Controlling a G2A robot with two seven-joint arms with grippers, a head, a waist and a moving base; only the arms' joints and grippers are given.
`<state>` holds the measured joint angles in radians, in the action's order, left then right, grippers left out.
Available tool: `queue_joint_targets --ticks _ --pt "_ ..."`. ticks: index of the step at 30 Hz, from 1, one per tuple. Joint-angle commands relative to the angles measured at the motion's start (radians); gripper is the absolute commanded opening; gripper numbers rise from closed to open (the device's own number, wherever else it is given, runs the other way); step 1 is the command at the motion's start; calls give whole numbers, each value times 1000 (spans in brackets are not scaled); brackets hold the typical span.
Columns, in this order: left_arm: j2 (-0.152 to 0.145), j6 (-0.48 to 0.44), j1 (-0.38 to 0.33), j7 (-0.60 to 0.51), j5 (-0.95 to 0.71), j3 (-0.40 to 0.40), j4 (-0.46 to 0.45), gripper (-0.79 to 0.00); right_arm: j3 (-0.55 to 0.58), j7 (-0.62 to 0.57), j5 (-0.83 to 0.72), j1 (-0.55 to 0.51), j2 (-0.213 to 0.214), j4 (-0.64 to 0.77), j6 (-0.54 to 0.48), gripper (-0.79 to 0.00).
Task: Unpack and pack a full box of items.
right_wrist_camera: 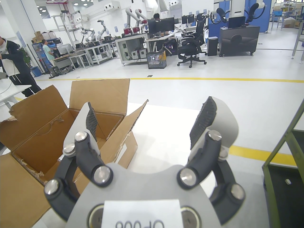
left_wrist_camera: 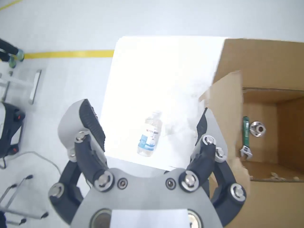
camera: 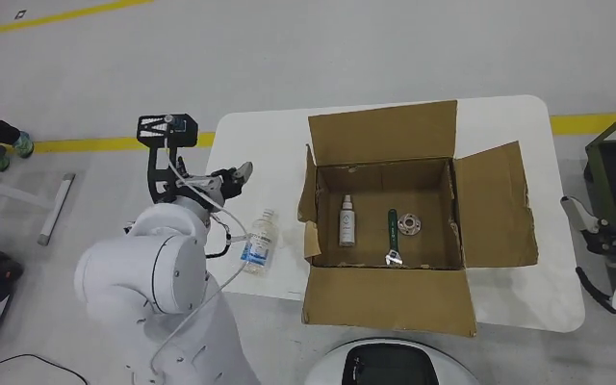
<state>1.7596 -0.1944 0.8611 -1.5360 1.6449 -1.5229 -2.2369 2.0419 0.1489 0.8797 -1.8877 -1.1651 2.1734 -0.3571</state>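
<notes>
We are holding our left gripper spread and empty over the table, the bottle lying just nearward, left of the box, whose spray, lying near-to-far, is sitting closer to this arm than to our spread right gripper.

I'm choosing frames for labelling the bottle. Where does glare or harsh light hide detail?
Left wrist view: the table is blown out to white and the lying bottle fades into it at its cap end, while the wrench in the box stays well lit. Top view: even light, the bottle stands out. Right wrist view: no glare on the box.
</notes>
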Motion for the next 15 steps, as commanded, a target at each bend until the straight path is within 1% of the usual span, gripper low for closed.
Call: queue_joint_targets --ticks 1,7,12,15 --pt "0 -4 -8 0 -60 26 -16 -785 0 0 0 0 0 0 0 0" --pt "-1 15 -3 0 -188 128 16 -785 0 0 0 0 0 0 0 0" --pt "-9 6 12 0 -237 201 34 -785 0 0 0 0 0 0 0 0" --pt "-15 12 25 0 -276 244 81 -785 0 0 0 0 0 0 0 0"
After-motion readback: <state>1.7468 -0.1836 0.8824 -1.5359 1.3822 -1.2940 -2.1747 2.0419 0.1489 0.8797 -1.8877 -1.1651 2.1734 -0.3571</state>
